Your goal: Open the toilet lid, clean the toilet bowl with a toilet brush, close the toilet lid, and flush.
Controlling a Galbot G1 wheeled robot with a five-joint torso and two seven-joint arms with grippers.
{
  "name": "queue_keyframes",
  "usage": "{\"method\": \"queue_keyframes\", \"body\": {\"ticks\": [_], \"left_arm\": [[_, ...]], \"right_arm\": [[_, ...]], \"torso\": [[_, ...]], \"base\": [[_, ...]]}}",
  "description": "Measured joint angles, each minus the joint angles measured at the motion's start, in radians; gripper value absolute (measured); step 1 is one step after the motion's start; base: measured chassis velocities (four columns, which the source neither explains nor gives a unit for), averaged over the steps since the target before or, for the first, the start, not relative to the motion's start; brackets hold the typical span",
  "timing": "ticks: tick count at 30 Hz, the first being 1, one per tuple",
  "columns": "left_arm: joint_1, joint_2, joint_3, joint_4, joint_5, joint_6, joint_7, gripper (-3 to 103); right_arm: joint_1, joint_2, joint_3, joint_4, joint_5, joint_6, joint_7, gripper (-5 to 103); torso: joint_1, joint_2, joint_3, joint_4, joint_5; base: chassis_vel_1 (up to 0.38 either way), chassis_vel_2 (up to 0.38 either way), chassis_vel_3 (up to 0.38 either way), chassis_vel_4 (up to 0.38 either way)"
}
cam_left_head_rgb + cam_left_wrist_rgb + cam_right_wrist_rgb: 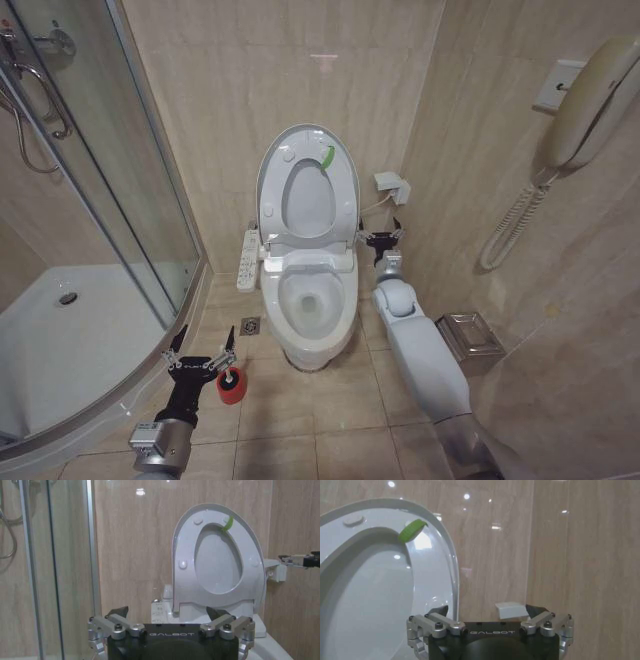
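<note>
Left gripper (201, 352): spread wide and holding nothing, high above the floor tiles, in the head view just beside the red holder on its shower side; in the left wrist view both dark fingertips (118, 612) stand well apart with only the toilet between them in the distance.
Toilet brush (231, 383): sitting in its small round red holder on the floor, near the front left corner of the toilet base; a short white handle shows above the red cup.
Step in hand: by my reading, fetching the brush, since the lid is already up.
How to do it well: centre the spread fingers on the stick above the cup rim, close squarely, then lift straight up so the cup does not tip or drag along.
Risk: a sideways nudge could knock the light cup over.
Right gripper (383, 239): spread, empty, up beside the right edge of the raised lid, near the wall box (511, 610).
Toilet lid (306, 186): upright against the back wall, green strip (327, 157) at its upper right.
Toilet bowl (313, 300): exposed, its opening unobstructed.
Button panel (247, 260): along the bowl's left edge, clear of the brush's likely path.
</note>
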Motion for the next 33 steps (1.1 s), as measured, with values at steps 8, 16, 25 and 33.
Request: {"method": "queue_keyframes", "body": {"ticks": [8,16,25,33], "left_arm": [[0.000,0.000,0.000,0.000,0.000,0.000,0.000,100],[0.000,0.000,0.000,0.000,0.000,0.000,0.000,100],[0.000,0.000,0.000,0.000,0.000,0.000,0.000,100],[0.000,0.000,0.000,0.000,0.000,0.000,0.000,100]], "right_arm": [[-0.020,-0.020,0.013,0.004,-0.006,0.055,0.012,100],[-0.020,-0.024,0.019,0.023,-0.007,0.043,0.013,100],[-0.013,-0.016,0.022,0.012,-0.017,0.045,0.014,100],[-0.007,-0.015,0.026,-0.003,-0.019,0.051,0.044,100]], "torso": [[0.000,0.000,0.000,0.0000,0.0001],[0.000,0.000,0.000,0.0001,0.0000],[0.000,0.000,0.000,0.0002,0.0000],[0.000,0.000,0.000,0.0000,0.0000]], "base": [[0.000,0.000,0.000,0.000],[0.000,0.000,0.000,0.000],[0.000,0.000,0.000,0.000],[-0.068,0.068,0.065,-0.075]]}}
